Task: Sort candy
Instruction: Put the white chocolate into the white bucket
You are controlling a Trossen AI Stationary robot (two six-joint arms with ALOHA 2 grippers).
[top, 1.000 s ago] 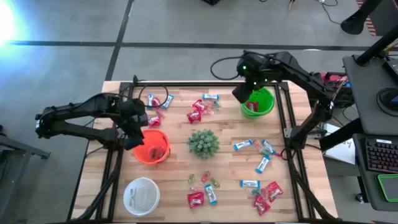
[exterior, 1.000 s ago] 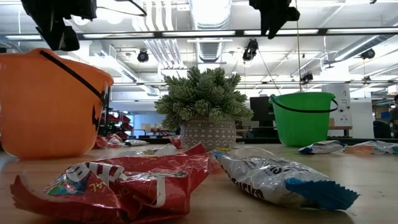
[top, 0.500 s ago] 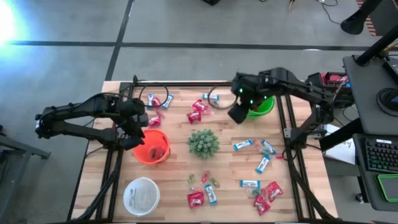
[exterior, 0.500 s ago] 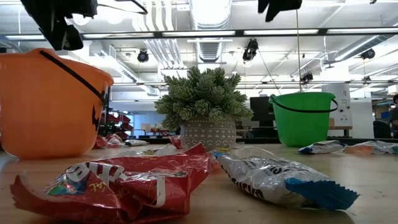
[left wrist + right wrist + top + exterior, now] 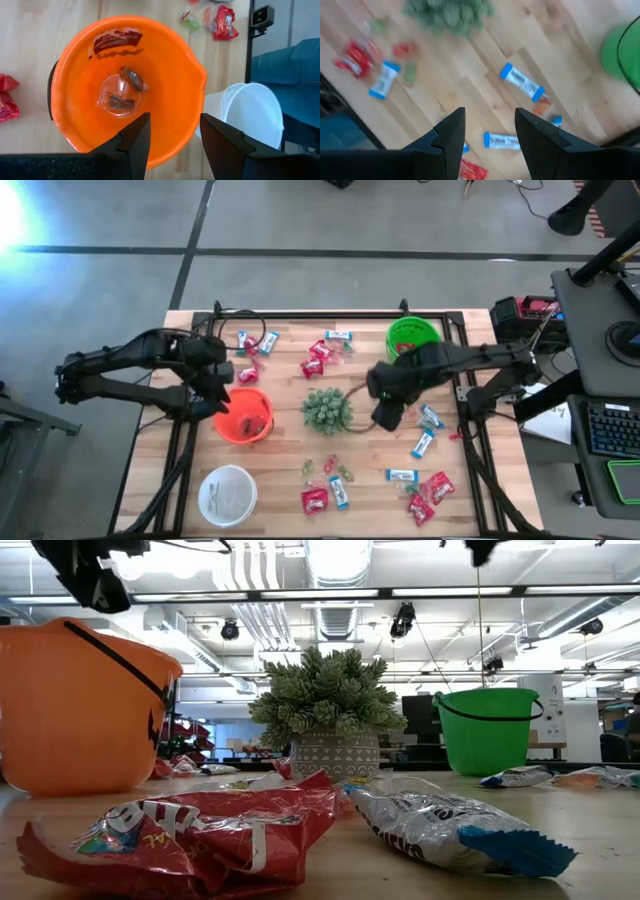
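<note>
Candy lies scattered across the tabletop (image 5: 280, 435). Right pincer (image 5: 385, 418) hangs spread and empty beside the plant (image 5: 326, 409), above a blue-and-white bar (image 5: 522, 82), likely lining up a pick. Left pincer (image 5: 171, 142), also spread and empty, hovers over the orange bucket (image 5: 170, 75), where a clear packet (image 5: 116, 40) with dark contents lies inside.

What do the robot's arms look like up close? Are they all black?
Yes, nearly. Both the left arm and the right arm are dark, thin and jointed, trailing black cables. Each ends in two chunky, flat black jaws with squared tips. No markings are visible.
</note>
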